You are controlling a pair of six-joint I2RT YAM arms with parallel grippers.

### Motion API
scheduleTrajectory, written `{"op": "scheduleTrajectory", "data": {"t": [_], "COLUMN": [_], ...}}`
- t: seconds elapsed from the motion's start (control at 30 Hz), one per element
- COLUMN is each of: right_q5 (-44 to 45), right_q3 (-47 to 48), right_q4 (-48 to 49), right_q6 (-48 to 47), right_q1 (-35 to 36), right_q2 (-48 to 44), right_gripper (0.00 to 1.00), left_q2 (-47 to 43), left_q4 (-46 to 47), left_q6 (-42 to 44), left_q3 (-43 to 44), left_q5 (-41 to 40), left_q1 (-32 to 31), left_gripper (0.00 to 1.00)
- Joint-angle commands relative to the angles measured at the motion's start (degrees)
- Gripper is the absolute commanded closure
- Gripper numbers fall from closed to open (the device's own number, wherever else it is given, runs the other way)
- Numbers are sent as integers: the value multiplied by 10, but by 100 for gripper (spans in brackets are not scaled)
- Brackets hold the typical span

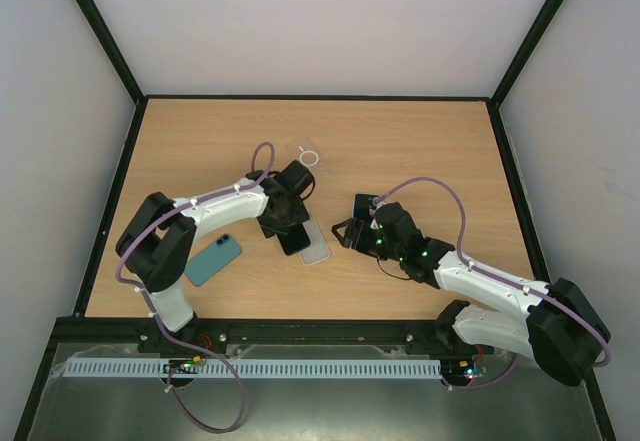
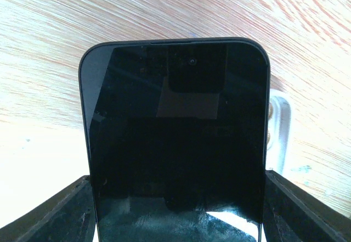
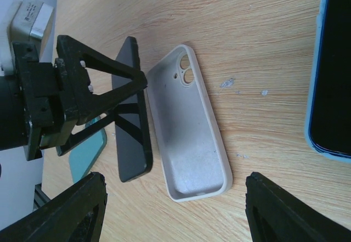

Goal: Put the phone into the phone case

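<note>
The black phone (image 2: 175, 143) is clamped by its long edges in my left gripper (image 2: 175, 198), screen toward the wrist camera. In the top view that gripper (image 1: 285, 223) holds the phone (image 1: 292, 241) nearly flat, just left of the phone case. The white phone case (image 3: 189, 127) lies open side up on the table, empty, camera cut-outs at its far end; it also shows in the top view (image 1: 314, 243). The phone (image 3: 131, 121) hangs beside the case's left rim. My right gripper (image 3: 175, 212) is open and empty, just short of the case's near end; it shows in the top view (image 1: 347, 231).
A teal phone (image 1: 213, 259) lies left of the work spot. A clear case with a white ring (image 1: 305, 154) lies behind the left gripper. A dark slab with a pale blue rim (image 3: 332, 72) sits at the right edge of the right wrist view.
</note>
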Motion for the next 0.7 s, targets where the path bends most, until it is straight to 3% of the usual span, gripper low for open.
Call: {"op": "scheduleTrajectory", "data": {"t": [0.0,0.67], "right_q5": [11,13], "right_q3": [-6,-12], "right_q4": [13,12], "right_q6": [0,-2], "right_q1": [4,4], "right_q2": [-1,-7], "right_gripper": [31,31], "left_q2": [21,49], "left_q4": [9,58], "left_q6": [-25,-52], "left_q3": [26,34], "left_q5": [29,71], "left_q1": [-13,-47], "left_gripper": [43,44]}}
